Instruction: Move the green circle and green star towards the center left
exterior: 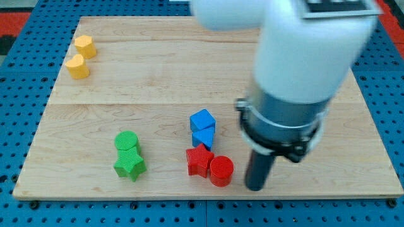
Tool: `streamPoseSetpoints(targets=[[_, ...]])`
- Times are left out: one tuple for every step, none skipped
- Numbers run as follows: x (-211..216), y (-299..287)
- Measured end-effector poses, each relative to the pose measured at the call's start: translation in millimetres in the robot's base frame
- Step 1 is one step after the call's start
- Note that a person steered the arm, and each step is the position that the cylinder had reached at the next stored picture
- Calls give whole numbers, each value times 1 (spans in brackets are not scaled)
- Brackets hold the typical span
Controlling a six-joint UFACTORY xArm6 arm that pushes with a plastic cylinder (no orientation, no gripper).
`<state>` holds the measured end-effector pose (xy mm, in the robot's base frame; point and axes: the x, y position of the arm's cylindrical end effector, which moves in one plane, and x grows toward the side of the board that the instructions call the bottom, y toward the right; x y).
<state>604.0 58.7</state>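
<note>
The green circle [127, 140] sits at the board's lower left, touching the green star [130, 165] just below it. My tip [254, 187] rests on the board near the view's bottom, right of centre. It stands just right of the red circle [221, 171] and far to the right of both green blocks. The white and grey arm body fills the view's upper right above the rod.
A red star [199, 161] touches the red circle. A blue cube [202, 120] and a blue triangle [203, 137] sit above them. Two yellow blocks [84, 45] [78, 66] lie at the top left. The wooden board [158, 75] ends near the bottom.
</note>
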Motion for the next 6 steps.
streamPoseSetpoints(targets=[[15,-4],[14,-56],[14,-153],[-25,-174],[-64,-174],[-101,-176]])
